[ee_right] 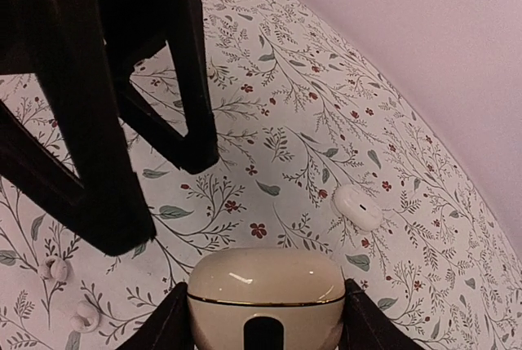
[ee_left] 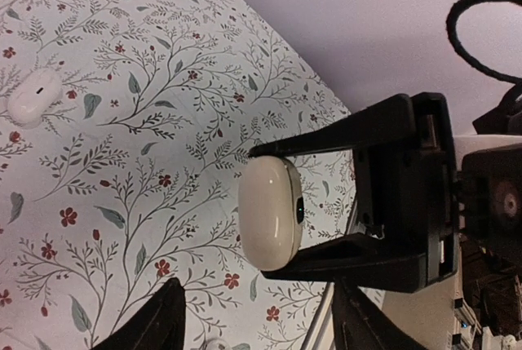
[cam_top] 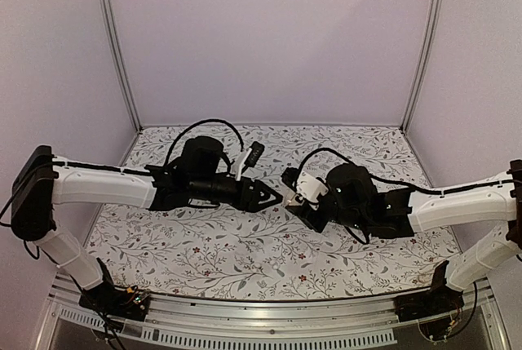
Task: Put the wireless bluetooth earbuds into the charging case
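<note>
Above the floral tablecloth, the right gripper clamps the charging case by its two rounded ends. The lid is down along a thin seam, and the dark spot faces back toward the right gripper's own palm. The left gripper hangs just beside it, fingers spread and nothing between them. Two small white pieces, by their look the earbuds, lie close together on the cloth below the case. A larger white oval piece lies well apart toward the wall, and what it is cannot be told.

The trouble likely starts with the lid, which is shut and must come up before anything can go in. The shell is glossy and curved and is pinched only at its ends, so an off-centre push from the left fingers could spin it in the grip. It could also squirt out and drop onto the cloth, perhaps among the earbuds. Whether the right fingers press across the seam is not clear; if they do, the lid may stay pinned. With both claws this near, black fingers could also clash. The earbuds are tiny and rounded, and they look apt to skid or roll away from a pinch.
</note>
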`<act>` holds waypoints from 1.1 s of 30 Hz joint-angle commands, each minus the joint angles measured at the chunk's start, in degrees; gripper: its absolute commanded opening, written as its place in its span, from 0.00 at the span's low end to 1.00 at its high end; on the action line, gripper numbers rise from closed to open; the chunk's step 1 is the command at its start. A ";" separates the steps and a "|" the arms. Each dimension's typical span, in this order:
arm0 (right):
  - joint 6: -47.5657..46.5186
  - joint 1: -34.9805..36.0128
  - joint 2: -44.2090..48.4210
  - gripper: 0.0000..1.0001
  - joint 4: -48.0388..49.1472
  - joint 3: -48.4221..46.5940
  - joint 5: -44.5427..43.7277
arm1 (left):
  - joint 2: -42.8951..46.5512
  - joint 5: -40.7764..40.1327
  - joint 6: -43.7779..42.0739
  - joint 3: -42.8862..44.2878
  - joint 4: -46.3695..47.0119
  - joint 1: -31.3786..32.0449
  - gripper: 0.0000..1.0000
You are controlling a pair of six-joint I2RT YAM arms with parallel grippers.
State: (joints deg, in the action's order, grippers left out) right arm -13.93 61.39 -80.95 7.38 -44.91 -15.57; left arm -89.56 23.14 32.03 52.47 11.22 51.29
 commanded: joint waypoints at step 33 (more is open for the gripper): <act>-5.84 6.73 3.11 0.44 8.26 3.04 -7.90 | -6.01 6.79 2.20 2.72 9.46 2.87 0.20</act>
State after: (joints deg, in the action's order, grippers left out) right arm -19.81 67.55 -79.42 13.39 -42.28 -22.55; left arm -96.14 28.93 35.51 55.35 19.16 53.41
